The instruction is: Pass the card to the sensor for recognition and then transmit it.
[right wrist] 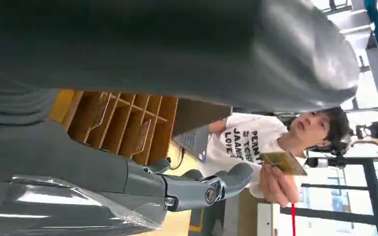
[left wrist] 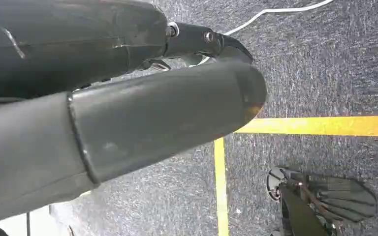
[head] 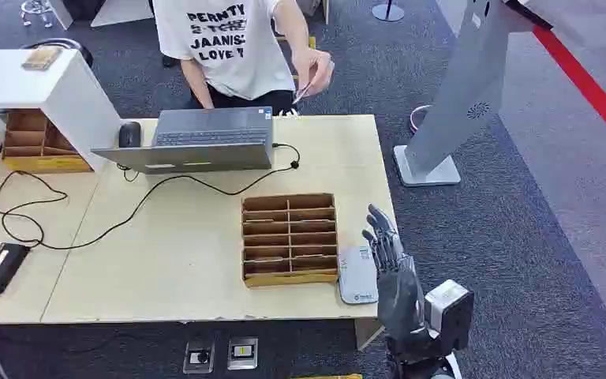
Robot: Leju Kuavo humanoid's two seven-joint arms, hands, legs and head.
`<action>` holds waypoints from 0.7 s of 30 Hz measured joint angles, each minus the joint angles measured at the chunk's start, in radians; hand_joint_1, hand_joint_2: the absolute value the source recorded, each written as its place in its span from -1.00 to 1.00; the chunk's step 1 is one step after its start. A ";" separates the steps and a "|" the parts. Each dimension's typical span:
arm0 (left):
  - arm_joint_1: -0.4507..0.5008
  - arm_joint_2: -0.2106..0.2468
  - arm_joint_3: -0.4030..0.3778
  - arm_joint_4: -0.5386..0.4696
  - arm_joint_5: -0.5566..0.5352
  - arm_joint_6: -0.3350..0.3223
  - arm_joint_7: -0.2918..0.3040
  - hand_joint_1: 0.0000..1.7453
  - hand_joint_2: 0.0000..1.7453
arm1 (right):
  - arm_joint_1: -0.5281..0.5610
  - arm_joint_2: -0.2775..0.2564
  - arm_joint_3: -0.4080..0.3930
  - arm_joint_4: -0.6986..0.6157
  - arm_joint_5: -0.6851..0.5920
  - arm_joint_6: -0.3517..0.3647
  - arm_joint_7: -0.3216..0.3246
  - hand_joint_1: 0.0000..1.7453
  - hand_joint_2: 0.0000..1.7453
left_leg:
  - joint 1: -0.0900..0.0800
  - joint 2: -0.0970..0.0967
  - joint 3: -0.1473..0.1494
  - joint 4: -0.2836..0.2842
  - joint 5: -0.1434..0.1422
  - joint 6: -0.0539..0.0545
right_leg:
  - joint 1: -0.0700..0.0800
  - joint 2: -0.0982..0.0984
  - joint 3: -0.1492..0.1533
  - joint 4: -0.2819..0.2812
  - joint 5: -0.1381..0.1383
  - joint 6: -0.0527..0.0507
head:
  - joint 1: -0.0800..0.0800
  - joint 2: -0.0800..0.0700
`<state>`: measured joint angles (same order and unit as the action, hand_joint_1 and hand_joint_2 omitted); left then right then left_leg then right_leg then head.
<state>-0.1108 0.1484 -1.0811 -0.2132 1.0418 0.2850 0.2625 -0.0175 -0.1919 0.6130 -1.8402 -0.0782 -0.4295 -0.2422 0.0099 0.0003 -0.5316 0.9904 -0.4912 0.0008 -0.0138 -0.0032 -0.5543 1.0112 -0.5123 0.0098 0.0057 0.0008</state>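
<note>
The robot's right hand (head: 388,251) is raised over the table's right edge near the front corner, its dark fingers spread apart and holding nothing. Just beside it, on the pale wooden table (head: 173,253), lies the flat white-grey card sensor pad (head: 357,275), which touches the right side of the brown cardboard divider tray (head: 289,238) with its rows of slots.

The thin gold-coloured card (right wrist: 283,162) is not with the robot: a person in a white printed T-shirt (head: 229,39) sits behind the table's far edge and pinches it in an outstretched hand (head: 312,69), well apart from the robot's fingers. An open grey laptop (head: 197,138) and a black cable (head: 126,213) lie along the far side of the table.

The left hand (left wrist: 128,113) hangs down over grey carpet with yellow floor tape; its fingers are open.

The handover looks to be the risky part. The card is thin and held edge-on, so spread fingers closing late or off-centre could let it slip and drop to the table or off the right edge onto the carpet. Reaching forward, the arm could also clip the tray or nudge the sensor pad, which lies close to the edge.
</note>
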 joint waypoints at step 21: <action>-0.001 -0.002 0.000 0.000 0.003 -0.001 0.000 -1.00 -1.00 | -0.106 0.006 0.014 -0.014 0.694 0.038 0.242 -1.00 1.00 | 0.000 0.000 0.000 0.000 0.000 0.000 | 0.000 0.000 0.000 0.000 0.000 0.000 | 0.000 0.000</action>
<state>-0.1114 0.1469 -1.0815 -0.2132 1.0445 0.2838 0.2625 -0.1239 -0.1858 0.6272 -1.8547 0.6159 -0.3918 0.0001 0.0099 0.0003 -0.5319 0.9904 -0.4912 0.0009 -0.0138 -0.0032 -0.5541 1.0113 -0.5123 0.0098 0.0057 0.0004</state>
